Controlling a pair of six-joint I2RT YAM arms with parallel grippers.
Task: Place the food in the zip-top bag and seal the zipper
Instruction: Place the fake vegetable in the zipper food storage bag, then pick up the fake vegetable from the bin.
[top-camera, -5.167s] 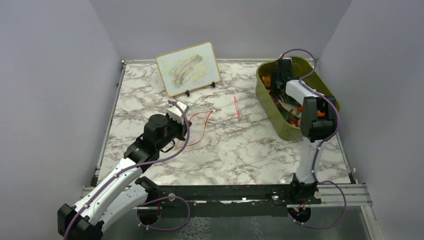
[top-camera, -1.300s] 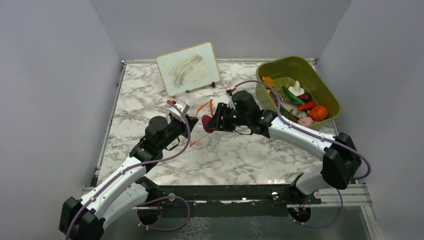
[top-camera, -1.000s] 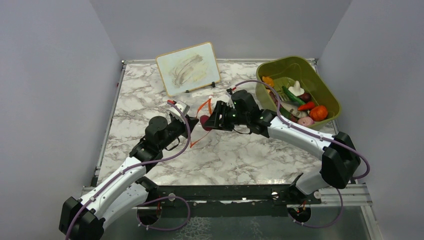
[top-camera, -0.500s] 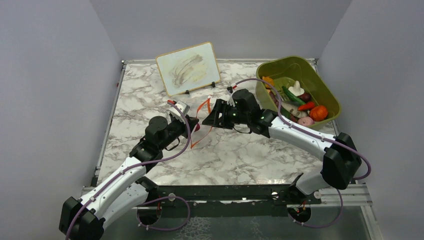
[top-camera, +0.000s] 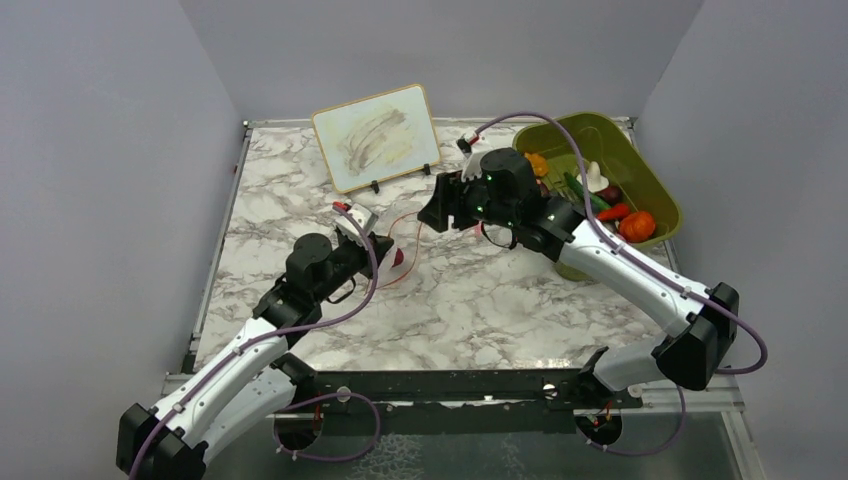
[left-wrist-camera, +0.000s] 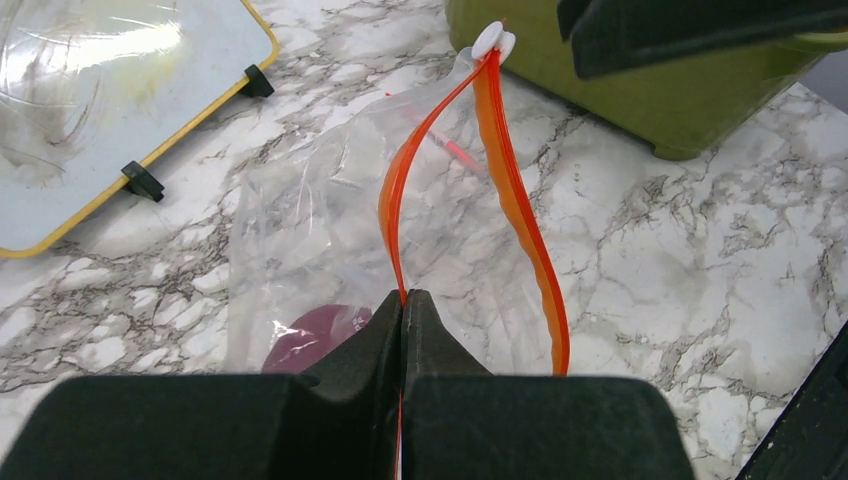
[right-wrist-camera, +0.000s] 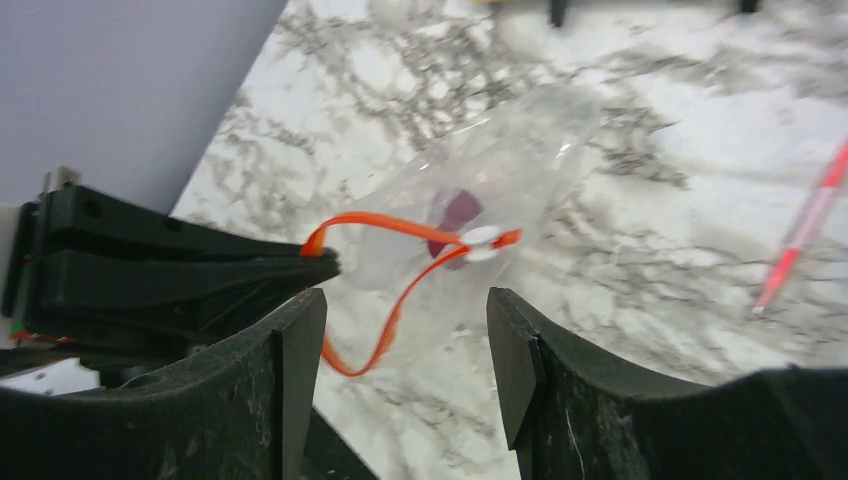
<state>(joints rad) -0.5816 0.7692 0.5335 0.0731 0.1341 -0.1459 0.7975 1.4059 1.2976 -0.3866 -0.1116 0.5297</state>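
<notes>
The clear zip-top bag (left-wrist-camera: 330, 200) hangs from my left gripper above the marble between the arms, mouth open. Its red-orange zipper (left-wrist-camera: 520, 210) bows into two strips that meet at a white slider (left-wrist-camera: 493, 40). My left gripper (left-wrist-camera: 404, 300) is shut on the near strip of the zipper. A dark purple-red food piece (left-wrist-camera: 315, 335) lies inside the bag, and it also shows in the right wrist view (right-wrist-camera: 458, 212). My right gripper (right-wrist-camera: 405, 350) is open and empty, raised above the bag's far end (top-camera: 437, 205). More food, including an orange ball (top-camera: 636, 225), lies in the olive-green bin (top-camera: 650, 170).
A yellow-framed whiteboard (top-camera: 377, 135) stands on clips at the back. A thin red-pink pen (right-wrist-camera: 805, 240) lies on the marble between bag and bin. The bin sits at the back right. Grey walls close in the sides and back.
My right gripper carried the dark purple-red piece to the bag's mouth, let it go inside, and has drawn back up toward the bin. My left gripper kept hold of the zipper.
</notes>
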